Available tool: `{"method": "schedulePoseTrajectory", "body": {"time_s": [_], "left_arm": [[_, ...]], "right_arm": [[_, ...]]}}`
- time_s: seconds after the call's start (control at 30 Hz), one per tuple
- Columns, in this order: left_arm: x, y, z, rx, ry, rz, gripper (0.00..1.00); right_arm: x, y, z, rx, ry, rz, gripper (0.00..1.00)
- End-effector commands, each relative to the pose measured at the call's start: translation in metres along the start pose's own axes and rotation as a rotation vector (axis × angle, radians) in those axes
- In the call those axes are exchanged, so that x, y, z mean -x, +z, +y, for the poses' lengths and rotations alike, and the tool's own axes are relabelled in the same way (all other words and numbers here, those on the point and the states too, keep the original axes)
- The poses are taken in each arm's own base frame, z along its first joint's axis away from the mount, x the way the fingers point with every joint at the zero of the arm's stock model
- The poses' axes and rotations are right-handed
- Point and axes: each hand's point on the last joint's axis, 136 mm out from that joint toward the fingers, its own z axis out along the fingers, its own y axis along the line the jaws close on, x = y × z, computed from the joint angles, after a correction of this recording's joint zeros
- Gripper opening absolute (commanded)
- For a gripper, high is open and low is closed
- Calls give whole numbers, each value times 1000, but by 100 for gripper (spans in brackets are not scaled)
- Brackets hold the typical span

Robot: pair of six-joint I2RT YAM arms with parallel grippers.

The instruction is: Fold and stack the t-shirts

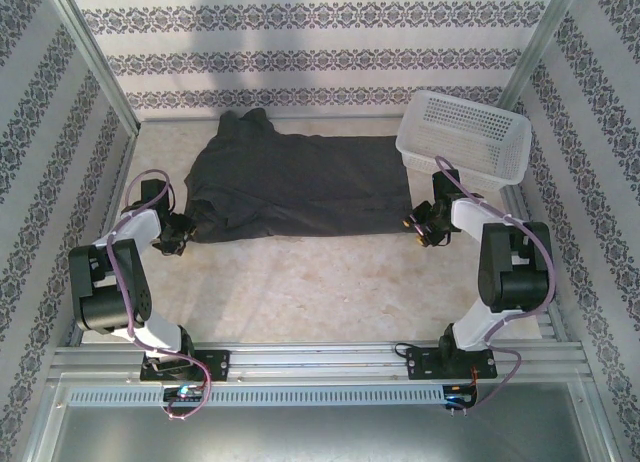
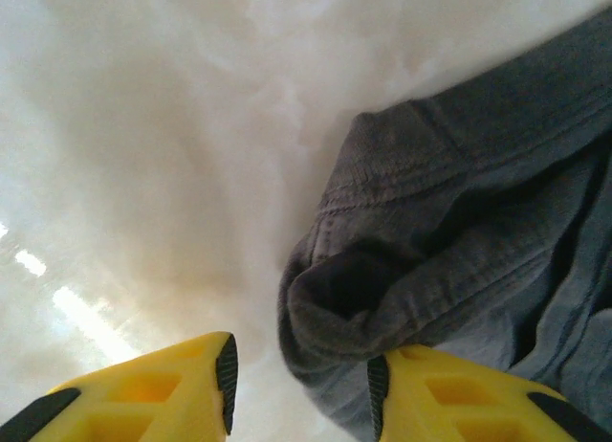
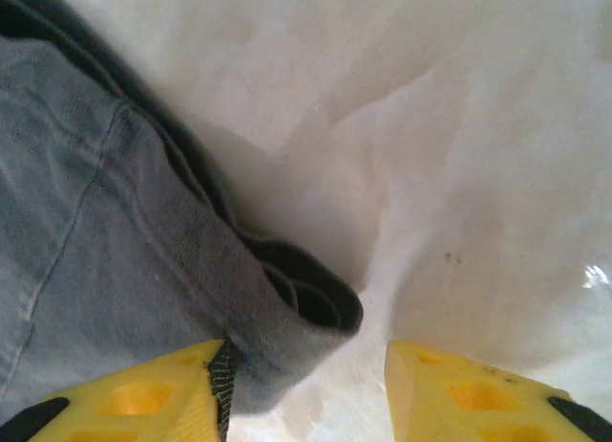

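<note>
The left pincer (image 2: 301, 389) is low over the bench (image 2: 143, 126), its yellow fingers (image 2: 163, 389) parted with a clear gap between them and nothing clamped. A bunched, rolled corner of the dark t-shirt (image 2: 459, 222) lies at the tip of the finger on the right of the wrist view and laps over it. The other finger has only pale bench ahead of it. Over to the right pincer (image 3: 308, 380) and it is a mirror of that, with the jaws apart and gripping nothing. A rolled hem (image 3: 306, 303) of the shirt rests against the finger on the left of its wrist view, and bare bench shows in the gap. From above, the two pincers sit at the shirt's near corners, the left one at the near-left corner and the right one at the near-right. The near edge of the cloth runs between them. The t-shirt is spread wide across the middle of the bench, mostly flat, with a rumpled heap at its far-left end up against the back wall. A white mesh basket (image 1: 465, 132) stands in the far-right corner, just past the right pincer and close beside the shirt's right edge — whether it touches the cloth I cannot tell.
</note>
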Motion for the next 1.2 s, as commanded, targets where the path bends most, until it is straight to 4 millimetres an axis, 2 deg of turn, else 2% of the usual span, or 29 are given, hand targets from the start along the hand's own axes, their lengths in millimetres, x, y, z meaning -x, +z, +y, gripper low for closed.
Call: {"method": "schedulePoseTrajectory", "body": {"time_s": [0.0, 0.1, 0.17, 0.27, 0.3, 0.4, 0.53, 0.67, 0.77, 0.97, 1.17], "left_arm": [[11, 5, -14, -41, -14, -30, 34], [14, 9, -14, -31, -7, -38, 24], [18, 9, -14, -25, -2, -49, 16], [28, 1, -12, 1, 22, -93, 0], [33, -4, -12, 8, 31, -115, 0], [44, -18, -13, 9, 53, -157, 0], [55, -45, -24, -22, 66, -214, 0], [60, -69, -21, -11, 47, -278, 0], [53, -78, 3, 78, 44, -305, 0], [16, -61, 61, 193, -17, -239, 0], [-18, -48, 114, 310, -114, -180, 3]], "right_arm": [[6, 8, 8, 26, 35, 4, 44], [11, 14, 15, 27, 34, -4, 40], [14, 20, 18, 18, 35, -5, 31], [21, 22, 18, -14, 33, -23, 9], [24, 19, 18, -28, 28, -37, 1], [32, 0, 19, -63, 2, -95, 0], [40, -37, 33, -45, -48, -170, 0], [38, -59, 33, -59, -54, -186, 0], [27, -63, 19, -99, -34, -162, 0], [-15, -46, -33, -194, 23, -43, 0], [-49, -38, -89, -349, 46, 47, 0]]}}
